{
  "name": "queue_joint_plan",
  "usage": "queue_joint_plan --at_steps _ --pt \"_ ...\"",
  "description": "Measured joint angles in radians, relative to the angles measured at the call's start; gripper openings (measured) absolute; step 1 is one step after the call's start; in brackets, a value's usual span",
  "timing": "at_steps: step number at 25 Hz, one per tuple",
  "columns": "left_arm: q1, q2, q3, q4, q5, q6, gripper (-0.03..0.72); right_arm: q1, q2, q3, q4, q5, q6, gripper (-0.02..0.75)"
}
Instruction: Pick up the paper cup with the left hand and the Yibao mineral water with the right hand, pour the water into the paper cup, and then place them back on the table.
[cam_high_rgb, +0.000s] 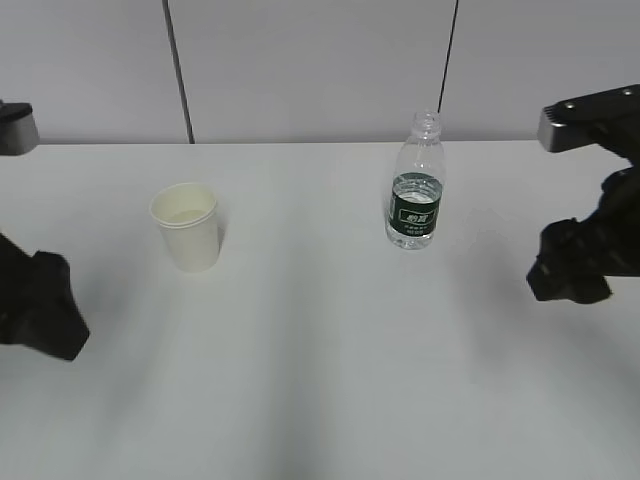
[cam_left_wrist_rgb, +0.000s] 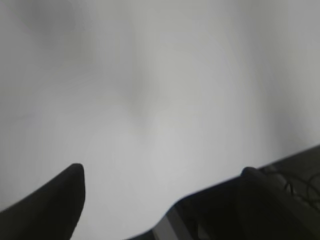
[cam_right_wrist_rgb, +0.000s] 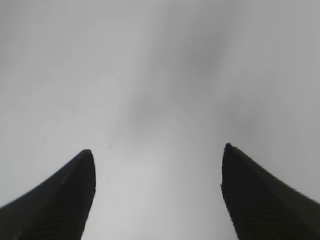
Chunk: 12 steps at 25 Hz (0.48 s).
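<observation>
The left hand (cam_high_rgb: 40, 305) hovers at the near left edge, its fingers (cam_left_wrist_rgb: 60, 200) spread wide over bare table (cam_high_rgb: 320, 380), gripping nothing. The paper cup (cam_high_rgb: 187, 227) stands upright beyond it and toward the middle, well apart. The right hand (cam_high_rgb: 575, 262) hangs at the far right, its fingers (cam_right_wrist_rgb: 65, 200) likewise parted and empty. The Yibao mineral water (cam_high_rgb: 415, 184) stands upright, uncapped, inward of that claw and slightly farther back, not touched.
</observation>
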Motion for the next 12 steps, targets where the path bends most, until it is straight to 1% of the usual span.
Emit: queue_joint_plan --at_steps 4,7,12 --pt "0.0 -0.043 0.0 -0.002 0.144 0.009 0.552 0.0 -0.154 -0.002 0.031 0.195 -0.033 0.574" --pt "0.0 -0.133 0.0 -0.002 0.172 0.023 0.551 0.0 -0.293 -0.002 0.07 0.265 -0.064 0.574" --pt "0.0 -0.367 0.0 -0.002 0.199 0.033 0.551 0.0 -0.535 -0.002 0.086 0.341 -0.076 0.573"
